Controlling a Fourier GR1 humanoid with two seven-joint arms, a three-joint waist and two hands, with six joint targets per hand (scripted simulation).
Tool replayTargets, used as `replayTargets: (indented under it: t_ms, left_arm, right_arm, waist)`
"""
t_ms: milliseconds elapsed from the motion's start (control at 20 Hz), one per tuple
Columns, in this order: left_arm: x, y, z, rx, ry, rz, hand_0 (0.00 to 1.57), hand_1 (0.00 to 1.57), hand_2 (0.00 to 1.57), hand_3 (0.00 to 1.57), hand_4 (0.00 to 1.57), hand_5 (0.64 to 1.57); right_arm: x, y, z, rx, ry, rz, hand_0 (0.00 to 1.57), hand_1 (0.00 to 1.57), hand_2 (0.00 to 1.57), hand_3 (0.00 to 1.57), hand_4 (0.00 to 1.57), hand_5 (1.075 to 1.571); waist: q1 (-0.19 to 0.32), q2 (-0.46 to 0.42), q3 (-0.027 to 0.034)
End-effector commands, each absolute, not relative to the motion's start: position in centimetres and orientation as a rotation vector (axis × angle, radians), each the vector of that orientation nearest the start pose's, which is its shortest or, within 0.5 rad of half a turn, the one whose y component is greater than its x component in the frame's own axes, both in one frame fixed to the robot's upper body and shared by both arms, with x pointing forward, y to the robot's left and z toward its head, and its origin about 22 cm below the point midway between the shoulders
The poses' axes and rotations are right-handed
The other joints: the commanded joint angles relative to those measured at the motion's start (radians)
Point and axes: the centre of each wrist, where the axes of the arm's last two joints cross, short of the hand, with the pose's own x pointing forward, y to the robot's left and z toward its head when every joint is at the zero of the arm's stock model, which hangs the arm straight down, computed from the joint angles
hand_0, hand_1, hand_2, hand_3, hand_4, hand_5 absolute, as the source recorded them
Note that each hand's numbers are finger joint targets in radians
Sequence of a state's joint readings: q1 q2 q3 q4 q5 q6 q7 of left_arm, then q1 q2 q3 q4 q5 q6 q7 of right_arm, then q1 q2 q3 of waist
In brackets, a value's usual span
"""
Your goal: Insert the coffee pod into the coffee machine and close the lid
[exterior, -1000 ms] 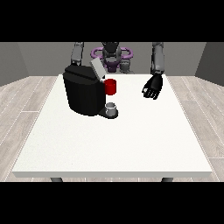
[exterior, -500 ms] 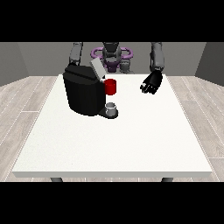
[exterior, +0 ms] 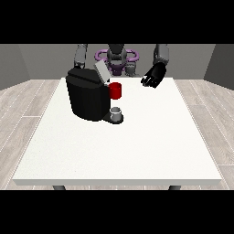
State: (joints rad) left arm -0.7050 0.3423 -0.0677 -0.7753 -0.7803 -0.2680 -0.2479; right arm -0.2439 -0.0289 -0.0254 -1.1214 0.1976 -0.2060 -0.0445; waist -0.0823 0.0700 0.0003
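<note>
The black coffee machine [exterior: 87, 97] stands on the white table [exterior: 137, 146], left of the middle. Its grey lid [exterior: 101, 71] is tilted up and open. A red thing at the machine [exterior: 115, 90] sits on its front, and a grey thing [exterior: 116, 113] stands on its base below. The hand at the view's right [exterior: 153, 77] hangs above the table's far edge, right of the machine. Its fingers are curled, and I cannot tell whether they hold the pod. The other arm [exterior: 81, 55] goes down behind the machine, and its hand is hidden.
The robot's torso [exterior: 117, 57] with purple rings stands behind the far edge. The table's front half and right side are bare white surface. Grey wood floor surrounds the table.
The hand at the view's right has risen and moved left towards the machine. The machine and its lid have not moved.
</note>
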Motion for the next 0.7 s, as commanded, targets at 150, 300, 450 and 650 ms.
replayTargets:
  t_ms: [150, 300, 450, 650]
  left_arm:
    - [41.8, 26.2, 8.7, 0.499, -1.339, -1.233, 1.40, 1.40, 1.39, 1.33, 0.54, 1.571]
    - [42.5, 23.9, 10.7, 0.460, -1.356, -1.270, 1.42, 1.42, 1.40, 1.34, 0.56, 1.571]
    - [43.1, 23.4, 12.5, 0.519, -1.422, -1.262, 1.34, 1.34, 1.37, 1.35, 0.56, 1.571]
    - [44.6, 21.7, 17.2, 0.473, -1.437, -1.173, 0.96, 0.96, 1.16, 1.36, 0.52, 1.571]
  right_arm:
    - [29.8, -20.9, -3.6, -0.245, -1.444, 0.167, 0.00, 0.00, 0.00, 0.00, 0.00, 1.571]
    - [30.6, -22.5, -3.1, -0.254, -1.432, 0.144, 0.00, 0.00, 0.00, 0.00, 0.00, 1.571]
    - [30.5, -21.0, -2.5, -0.212, -1.488, 0.185, 0.00, 0.00, 0.00, 0.00, 0.00, 1.571]
    - [30.8, -18.8, -2.1, -0.166, -1.526, 0.156, 0.00, 0.00, 0.00, 0.00, 0.00, 1.571]
  waist:
    - [-0.060, -0.014, -0.0004]
    - [-0.052, -0.024, -0.0001]
    - [-0.092, -0.001, -0.0002]
    - [-0.114, 0.006, 0.0000]
